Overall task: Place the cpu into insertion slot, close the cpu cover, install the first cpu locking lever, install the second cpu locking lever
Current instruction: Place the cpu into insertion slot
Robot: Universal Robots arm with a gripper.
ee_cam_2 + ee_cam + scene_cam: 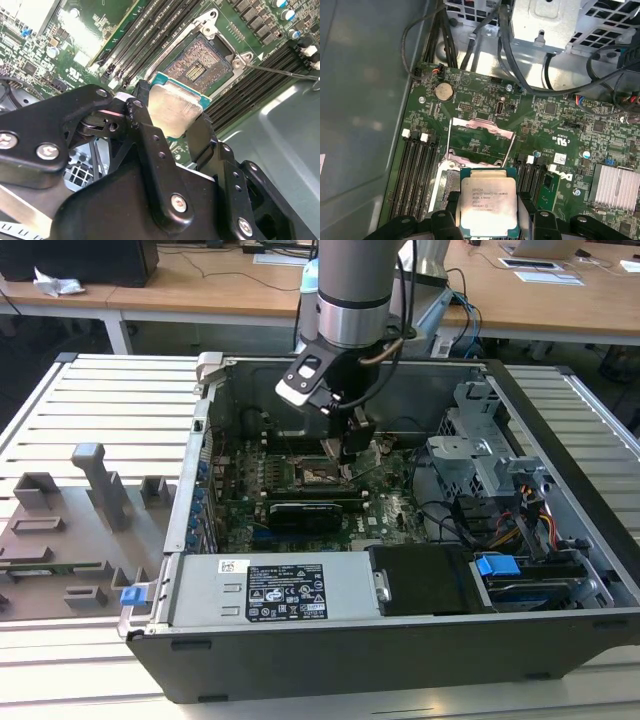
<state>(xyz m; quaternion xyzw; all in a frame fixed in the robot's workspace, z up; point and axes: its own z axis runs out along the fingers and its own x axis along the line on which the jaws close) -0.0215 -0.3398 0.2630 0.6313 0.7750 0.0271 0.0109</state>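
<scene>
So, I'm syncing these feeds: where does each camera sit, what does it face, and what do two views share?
Exterior view: off the arm, raised, looking down into the open computer case; shows the arm and gripper.
First wrist view: on the arm, looking past the fingers at the cpu and the open cpu cover.
Second wrist view: on the arm, looking along the fingers at the insertion slot.
Both wrist views share the gripped cpu.

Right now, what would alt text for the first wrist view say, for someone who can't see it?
A black gripper holds a square silvery cpu flat above a green motherboard, close to the camera. Just beyond it the cover, a thin metal frame, stands open. Dark cables and a grey metal cage lie farther off.
</scene>
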